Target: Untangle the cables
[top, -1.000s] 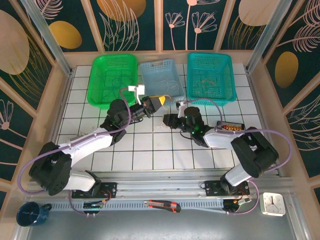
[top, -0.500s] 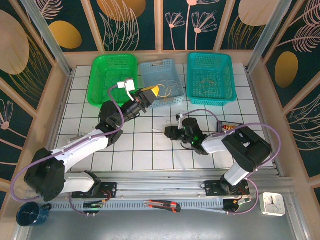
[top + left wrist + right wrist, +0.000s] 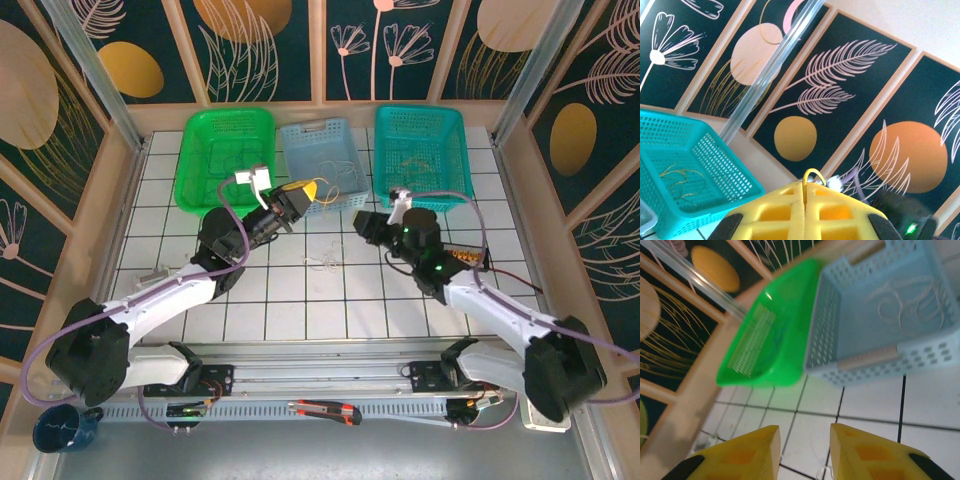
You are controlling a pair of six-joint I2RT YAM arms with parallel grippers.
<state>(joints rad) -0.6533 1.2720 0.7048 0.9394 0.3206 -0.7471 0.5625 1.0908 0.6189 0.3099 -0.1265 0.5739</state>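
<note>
My left gripper (image 3: 303, 189) hangs just in front of the light blue basket (image 3: 296, 152), shut on a thin yellowish-tan cable (image 3: 323, 197). Its loop (image 3: 813, 174) pokes out between the closed yellow fingers (image 3: 840, 210) in the left wrist view. A small whitish cable (image 3: 322, 262) lies loose on the white tiles between the two arms; its end (image 3: 824, 473) shows below my right fingers. My right gripper (image 3: 364, 222) floats above the table to the right of that cable, open (image 3: 805, 450) with nothing between its fingers. More whitish cables (image 3: 900, 302) lie in the light blue basket (image 3: 875, 360).
A green basket (image 3: 203, 170) stands at the back left and a teal basket (image 3: 460, 150) with yellowish wires (image 3: 677, 175) at the back right. A small orange-and-black part (image 3: 460, 257) lies by the right arm. A box cutter (image 3: 325, 410) rests on the front rail.
My right gripper rose and pulled back to the right, away from the whitish cable left on the tiles. My left gripper shifted slightly, still pinching the yellowish cable.
</note>
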